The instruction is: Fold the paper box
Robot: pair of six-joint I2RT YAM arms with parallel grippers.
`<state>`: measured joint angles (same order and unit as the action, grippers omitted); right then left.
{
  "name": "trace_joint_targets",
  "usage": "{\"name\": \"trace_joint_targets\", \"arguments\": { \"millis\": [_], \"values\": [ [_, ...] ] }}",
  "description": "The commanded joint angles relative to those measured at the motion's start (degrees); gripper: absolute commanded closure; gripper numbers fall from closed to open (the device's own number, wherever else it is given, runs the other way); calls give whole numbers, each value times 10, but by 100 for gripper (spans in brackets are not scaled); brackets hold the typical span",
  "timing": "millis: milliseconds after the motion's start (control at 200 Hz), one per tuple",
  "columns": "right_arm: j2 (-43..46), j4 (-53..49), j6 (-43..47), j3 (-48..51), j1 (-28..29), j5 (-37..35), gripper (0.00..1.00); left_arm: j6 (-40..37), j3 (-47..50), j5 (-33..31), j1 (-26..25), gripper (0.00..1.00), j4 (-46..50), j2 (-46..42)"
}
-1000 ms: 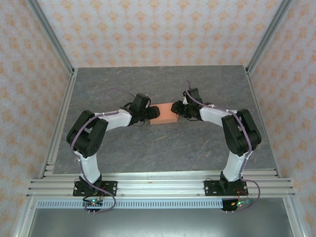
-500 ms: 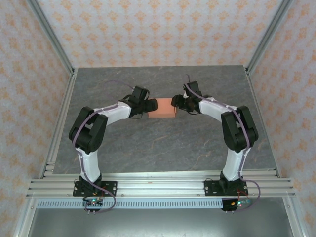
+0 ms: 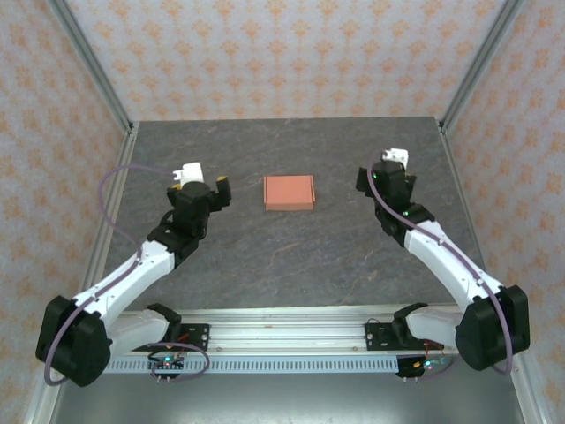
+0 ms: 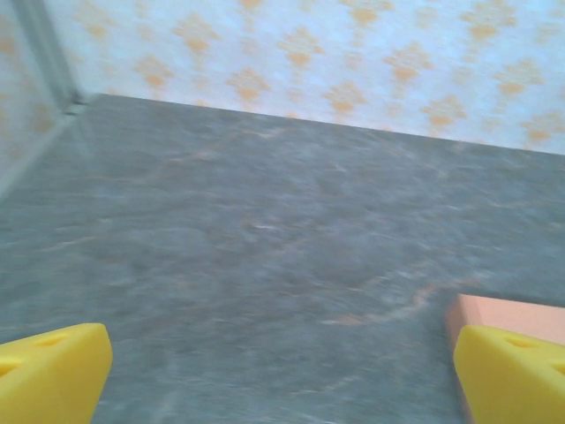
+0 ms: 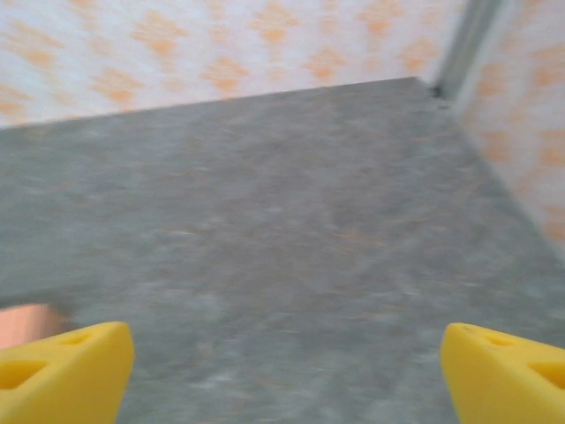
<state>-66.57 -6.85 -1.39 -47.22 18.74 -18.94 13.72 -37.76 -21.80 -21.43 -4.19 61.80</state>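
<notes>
I see the paper box (image 3: 290, 193) folded shut, lying flat toward the far middle of the surface (image 3: 291, 261). Left tool (image 3: 199, 184) and right tool (image 3: 388, 177) sit well apart on either side of it — both released, fingers spread wide.

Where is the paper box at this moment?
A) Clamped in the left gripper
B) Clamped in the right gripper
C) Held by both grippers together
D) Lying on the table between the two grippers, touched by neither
D: the paper box lies flat on the table, with the left gripper and the right gripper open and apart from it on either side.
</notes>
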Motion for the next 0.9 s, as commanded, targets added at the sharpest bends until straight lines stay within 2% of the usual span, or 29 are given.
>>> {"name": "trace_joint_targets", "arguments": {
  "millis": [0,150,320,385,490,545,706,781,806,856,896],
  "values": [
    [16,69,42,65,-32,-97,3,-37,40,-84,34,0,-12,-13],
    [0,188,46,152,-77,-71,1,-36,72,-96,108,0,-36,11],
    [-56,316,54,207,-97,-17,1,-91,120,20,175,0,-199,90],
    [-75,378,64,231,-99,1,1,-96,137,57,187,0,-266,119],
    [-104,479,84,261,-104,25,1,-109,127,92,195,0,-298,154],
    [-109,469,75,254,-110,46,1,-96,138,116,209,0,-331,168],
    [-158,555,74,274,-122,98,1,-117,132,191,216,0,-352,205],
    [-186,607,77,289,-125,112,1,-133,135,216,215,0,-390,238],
    [-193,616,77,292,-126,115,1,-141,131,228,213,0,-375,236],
    [-205,621,80,288,-128,121,1,-143,133,228,210,0,-383,238],
    [-199,586,75,276,-129,121,1,-143,131,228,210,0,-376,236]
  ]
}}
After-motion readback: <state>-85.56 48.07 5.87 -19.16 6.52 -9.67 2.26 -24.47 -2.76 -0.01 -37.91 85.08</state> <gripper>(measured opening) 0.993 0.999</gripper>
